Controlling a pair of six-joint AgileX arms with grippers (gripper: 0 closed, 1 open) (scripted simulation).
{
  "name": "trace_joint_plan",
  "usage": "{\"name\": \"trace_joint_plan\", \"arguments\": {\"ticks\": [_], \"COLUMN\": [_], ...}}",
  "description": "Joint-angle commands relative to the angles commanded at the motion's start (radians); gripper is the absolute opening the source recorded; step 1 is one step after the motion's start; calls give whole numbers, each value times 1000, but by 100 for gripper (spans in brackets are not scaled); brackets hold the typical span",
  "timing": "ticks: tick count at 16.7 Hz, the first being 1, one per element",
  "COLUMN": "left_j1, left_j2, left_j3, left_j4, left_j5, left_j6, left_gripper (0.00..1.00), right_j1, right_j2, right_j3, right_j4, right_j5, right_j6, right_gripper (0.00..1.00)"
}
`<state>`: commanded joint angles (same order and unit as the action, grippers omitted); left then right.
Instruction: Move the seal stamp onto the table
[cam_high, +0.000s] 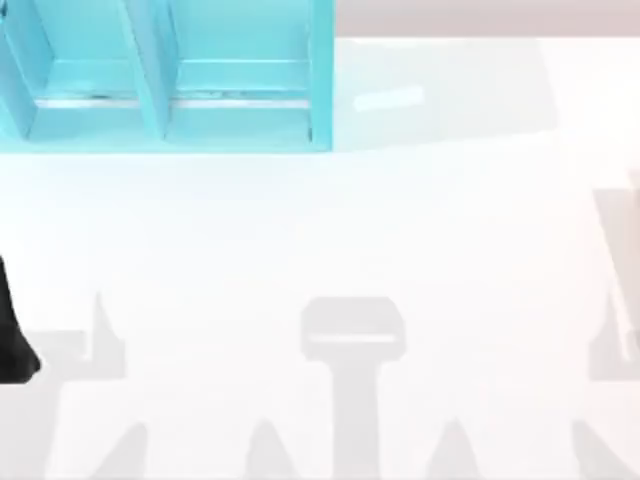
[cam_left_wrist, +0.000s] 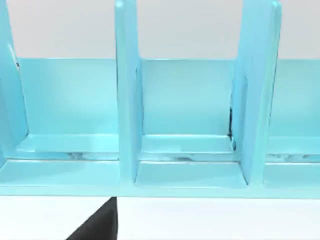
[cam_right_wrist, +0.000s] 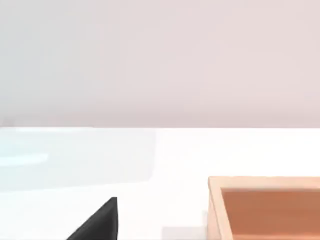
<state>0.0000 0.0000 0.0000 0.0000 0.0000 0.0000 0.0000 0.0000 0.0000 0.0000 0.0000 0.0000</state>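
The turquoise-blue compartmented shelf unit (cam_left_wrist: 127, 100) is faced by the left arm (cam_high: 12, 330), judged nearer it than the right arm (cam_right_wrist: 100, 225); neither grip's state can be told.

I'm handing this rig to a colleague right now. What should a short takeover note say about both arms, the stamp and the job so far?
Left arm: parked at the table's left edge, a dark part visible in the top view; its wrist camera faces the blue shelf, whose visible compartments hold nothing.
Right arm: its wrist camera faces the table and a tan open box.
Stamp: not located; I can't see it on the shelf or the table.
Done: nothing evident.
Left: find the stamp, grasp it, set it on the table.
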Motion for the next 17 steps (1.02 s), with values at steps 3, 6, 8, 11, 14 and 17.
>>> {"name": "trace_joint_plan", "arguments": {"ticks": [3, 6, 8, 11, 14, 17], "left_j1": [0, 0, 0, 0, 0, 0], "left_j2": [0, 0, 0, 0, 0, 0], "left_j3": [0, 0, 0, 0, 0, 0], "left_j4": [0, 0, 0, 0, 0, 0], "left_j5": [0, 0, 0, 0, 0, 0], "left_j6": [0, 0, 0, 0, 0, 0], "left_gripper": [100, 100, 100, 100, 100, 100], "right_j1": [-5, -44, -85, -163, -251, -339], "right_j2": [12, 108, 225, 476, 783, 1096], "right_j3": [11, 105, 213, 423, 658, 887], "right_j4": [-11, -102, -206, -399, -613, -826], "right_j5": [0, 1, 3, 4, 6, 8], "right_j6": [-5, -45, -86, -165, -252, -337], "right_gripper": [100, 100, 100, 100, 100, 100]}}
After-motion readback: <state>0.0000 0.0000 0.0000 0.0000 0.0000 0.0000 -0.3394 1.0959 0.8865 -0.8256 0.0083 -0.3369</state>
